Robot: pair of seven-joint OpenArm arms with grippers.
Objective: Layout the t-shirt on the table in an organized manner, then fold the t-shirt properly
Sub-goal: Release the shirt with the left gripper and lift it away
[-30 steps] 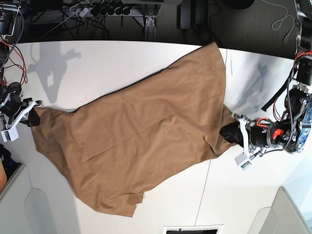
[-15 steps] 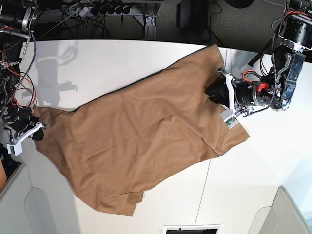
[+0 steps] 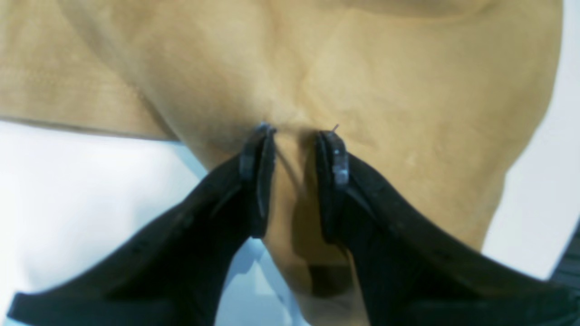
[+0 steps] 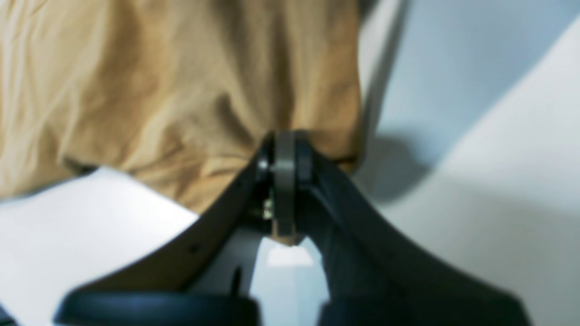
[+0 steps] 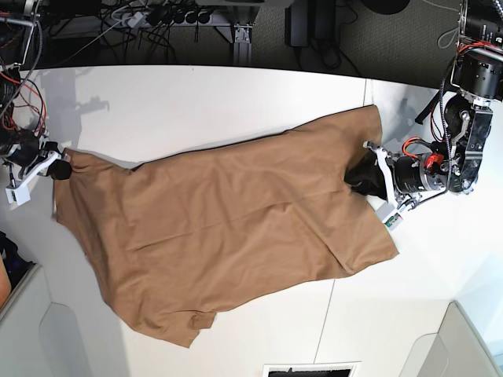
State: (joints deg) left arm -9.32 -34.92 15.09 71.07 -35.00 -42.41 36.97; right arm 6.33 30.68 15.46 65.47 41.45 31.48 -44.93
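Note:
The tan t-shirt (image 5: 228, 228) lies spread and slanted across the white table (image 5: 196, 102), mostly flat with light creases. My left gripper (image 5: 361, 179) is at the shirt's right edge. In the left wrist view (image 3: 294, 149) its jaws stand slightly apart, pinching a fold of the t-shirt (image 3: 362, 68) just above the table (image 3: 68, 190). My right gripper (image 5: 60, 168) holds the shirt's far left corner. In the right wrist view (image 4: 283, 149) its jaws are closed on the hem of the t-shirt (image 4: 136, 90), lifted a little off the table (image 4: 498, 181).
Cables and a power strip (image 5: 157, 16) run beyond the table's far edge. A thin dark seam (image 5: 330, 314) crosses the table right of the shirt. Grey moulded panels sit at the near left corner (image 5: 47, 330) and the near right corner (image 5: 460, 345).
Both grippers kept hold of the shirt. The left gripper shifted down and right, and the right gripper moved down. The shirt now lies lower, wider and flatter.

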